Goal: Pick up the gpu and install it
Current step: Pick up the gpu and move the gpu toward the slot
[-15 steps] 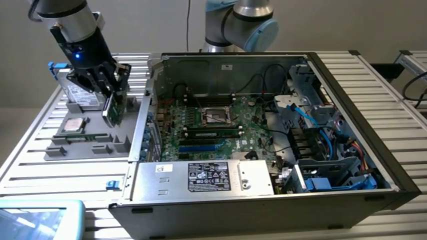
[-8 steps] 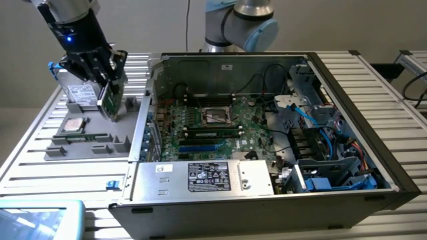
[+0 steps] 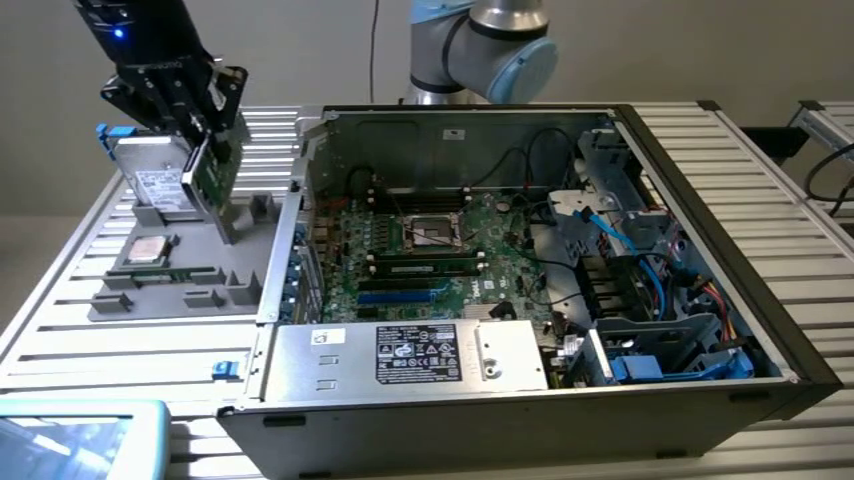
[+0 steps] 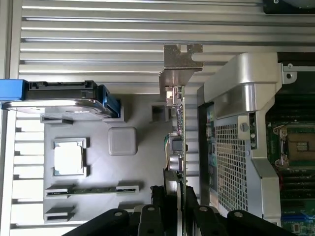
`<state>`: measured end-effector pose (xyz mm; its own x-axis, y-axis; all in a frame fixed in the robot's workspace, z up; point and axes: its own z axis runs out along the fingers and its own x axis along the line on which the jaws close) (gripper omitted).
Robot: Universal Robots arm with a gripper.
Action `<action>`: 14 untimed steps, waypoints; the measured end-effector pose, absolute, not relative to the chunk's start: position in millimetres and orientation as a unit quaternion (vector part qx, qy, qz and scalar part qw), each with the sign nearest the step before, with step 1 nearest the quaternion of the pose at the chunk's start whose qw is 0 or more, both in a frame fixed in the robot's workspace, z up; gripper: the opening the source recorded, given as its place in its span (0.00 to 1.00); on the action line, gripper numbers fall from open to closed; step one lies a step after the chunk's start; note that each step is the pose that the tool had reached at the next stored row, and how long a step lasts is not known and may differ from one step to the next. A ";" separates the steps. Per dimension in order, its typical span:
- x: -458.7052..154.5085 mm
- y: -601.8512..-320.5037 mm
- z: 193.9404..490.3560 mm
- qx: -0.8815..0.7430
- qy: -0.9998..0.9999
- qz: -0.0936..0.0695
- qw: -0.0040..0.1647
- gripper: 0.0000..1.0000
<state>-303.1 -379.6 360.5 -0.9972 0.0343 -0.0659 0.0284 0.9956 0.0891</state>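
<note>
gpu [image 3: 214, 172] held on edge, upright, green board face toward the computer case [image 3: 534, 430]. it hangs over the case-side edge of the gray tray [image 3: 254, 295]. cannot tell if its lower edge is clear of the tray. in the wrist view the gpu [image 4: 177, 140] shows edge-on, its silver bracket at the end away from the fingers.

gripper [image 3: 203, 122] black, jaws pinching the card's top edge between them. in the wrist view the gripper [image 4: 175, 197] grips it from both faces.

same tray, outward from the card:
- hard drive [image 3: 154, 185] standing on edge just beside the gpu, blue clip at its end
- processor chip [image 3: 147, 250] lying flat in its pocket
- memory stick [image 3: 167, 272] lying in a slot

surface: table [image 3: 747, 170] of silver aluminium slats with grooves between; tray and case both sit on it. case lies open, motherboard [image 3: 441, 250] exposed, blue cables at the exterior view's right.

room: plain pale wall [image 3: 667, 50] behind. robot arm [image 3: 481, 50] with light blue joint caps stands behind the case. pale blue object [image 3: 80, 435] at the near corner, cut off by the picture edge.

writing: black label [image 3: 415, 352] on the metal box at the case front, white print and marks, not legible. white label on the hard drive, not legible. small white sticker on the case's back wall, not legible.
</note>
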 end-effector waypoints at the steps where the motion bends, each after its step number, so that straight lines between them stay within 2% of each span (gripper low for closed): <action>1: -302.2 -379.6 364.8 0.016 0.998 0.044 0.034 0.28; 9: -288.1 -380.0 401.4 0.016 0.998 0.044 0.032 0.28; 14: -280.0 -380.1 414.9 0.017 0.999 0.044 0.023 0.28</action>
<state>-280.0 -380.1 414.9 -0.9984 0.0358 -0.0441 0.0317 0.9955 0.0890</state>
